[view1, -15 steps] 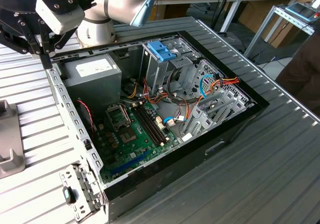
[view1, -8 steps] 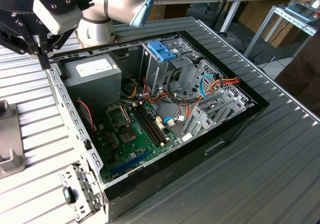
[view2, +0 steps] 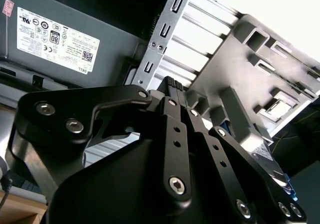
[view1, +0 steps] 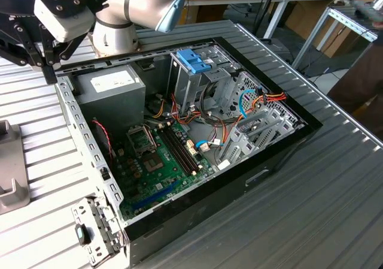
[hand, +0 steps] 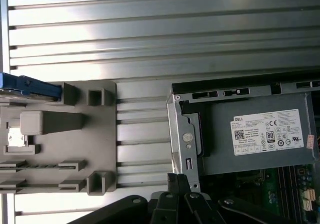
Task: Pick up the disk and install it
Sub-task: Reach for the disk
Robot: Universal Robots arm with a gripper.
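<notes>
Gripper (view2: 172,84): black fingers pressed together, holding nothing.
Disk (hand: 29,86): its blue edge peeks out at one end of the grey holder (hand: 60,134) on the ribbed table (hand: 160,34), beside the computer case (hand: 182,134), apart from the gripper.
Doing it well: I think the fingers must spread and line up square with the disk before squeezing.
Arm: wrist points down over the case's edge, by the grey power box (hand: 225,144).

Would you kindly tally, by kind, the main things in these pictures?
Computer case: 1
Power supply: 1
Grey holder: 1
Disk: 1
Pincer: 1
Total: 5
</notes>
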